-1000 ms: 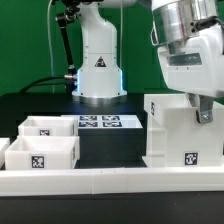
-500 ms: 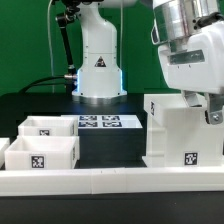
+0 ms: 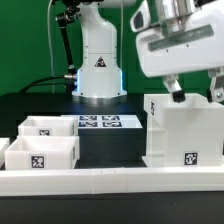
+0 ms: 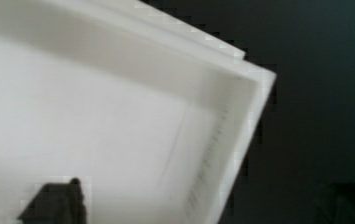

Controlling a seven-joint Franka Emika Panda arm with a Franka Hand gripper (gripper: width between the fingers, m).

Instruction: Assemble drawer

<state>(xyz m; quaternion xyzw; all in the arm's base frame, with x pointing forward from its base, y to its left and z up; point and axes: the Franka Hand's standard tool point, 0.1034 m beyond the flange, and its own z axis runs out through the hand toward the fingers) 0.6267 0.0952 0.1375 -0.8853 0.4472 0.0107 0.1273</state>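
The large white drawer box stands open side up at the exterior view's right, with a marker tag on its front. My gripper hovers just above its top rim, open and empty. In the wrist view the gripper straddles the box's wall near a corner. One dark fingertip is over the white inside and the other is over the black table outside. Two small white drawers sit at the exterior view's left.
The marker board lies in the middle of the black table, in front of the arm's white base. A long white rail runs along the table's front edge.
My gripper has risen from the box's front rim and shifted toward the exterior view's left. It is now over the box's rim with both fingers showing, spread apart.
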